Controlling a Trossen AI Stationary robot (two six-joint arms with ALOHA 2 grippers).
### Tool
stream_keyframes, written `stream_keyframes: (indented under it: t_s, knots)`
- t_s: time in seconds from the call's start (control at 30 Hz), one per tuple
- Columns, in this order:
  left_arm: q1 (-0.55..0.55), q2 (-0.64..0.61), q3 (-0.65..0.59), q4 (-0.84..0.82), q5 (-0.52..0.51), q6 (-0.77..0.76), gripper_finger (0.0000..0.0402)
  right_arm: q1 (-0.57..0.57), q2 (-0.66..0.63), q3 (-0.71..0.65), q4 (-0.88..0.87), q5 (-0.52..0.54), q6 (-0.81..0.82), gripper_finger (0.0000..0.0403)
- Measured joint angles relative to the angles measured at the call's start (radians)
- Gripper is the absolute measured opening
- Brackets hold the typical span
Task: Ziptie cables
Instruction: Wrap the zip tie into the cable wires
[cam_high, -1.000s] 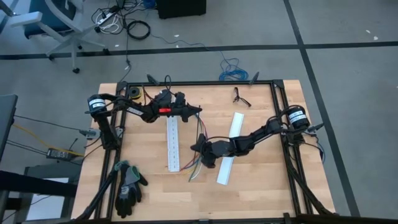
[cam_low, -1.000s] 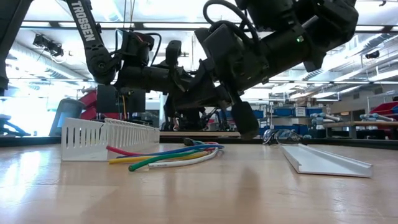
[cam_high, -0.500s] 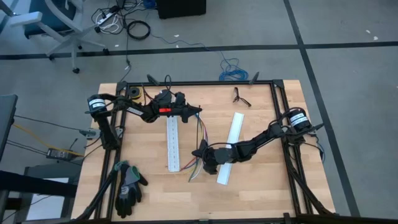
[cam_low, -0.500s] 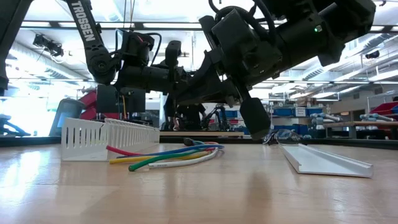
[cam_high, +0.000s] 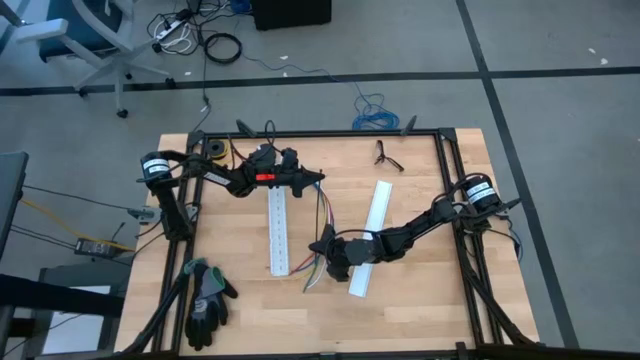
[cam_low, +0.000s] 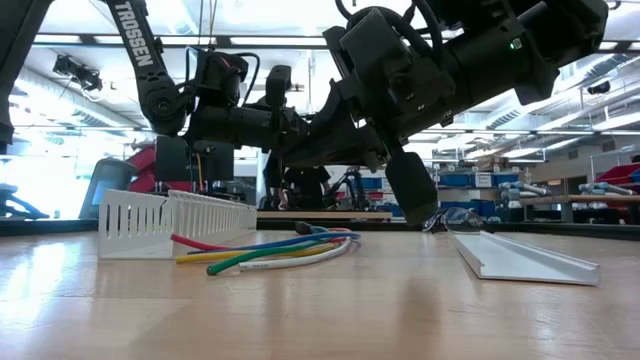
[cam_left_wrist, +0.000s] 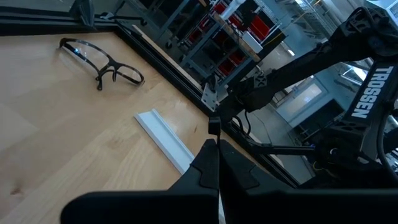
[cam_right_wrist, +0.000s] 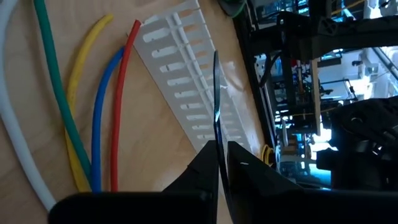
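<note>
High view: right arm settling low beside the cables

High view is showing the right pincer sitting over the middle of the table, just beside the near end of the cables; compared with a second ago the right arm is lying flatter and closer to the front edge, its wrist now crossing the plain white strip; since half a second ago it is barely shifting. The right wrist view is showing its pincer pressed nearly shut on a thin dark strip that is standing out between the fingertips, above the slotted white strip and the loose coloured wires. The cables are lying unbundled on the table between the two white strips, unchanged over the second; in the low view they are resting in front of the slotted strip. The left pincer is hovering near the far end of the slotted strip, closed on a dark zip tie and not moving across the frames; safety glasses and a pair of gloves are staying where they were.
</note>
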Motion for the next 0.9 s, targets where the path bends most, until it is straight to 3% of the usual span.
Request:
stream_keyframes:
  t_s: [0.4,0.7,0.9]
  knots:
    - [0.016,0.000,0.000,0.000,0.010,0.052,0.0001,0.005,0.000,0.000,-0.017,0.002,0.098,0.0002]
    - [-0.047,0.000,-0.001,0.000,0.019,0.227,0.0001,-0.078,0.000,0.000,-0.031,-0.034,0.433,0.0000]
    - [-0.075,0.000,-0.001,0.000,0.021,0.310,0.0001,-0.176,0.000,0.000,-0.032,-0.246,0.720,0.0000]
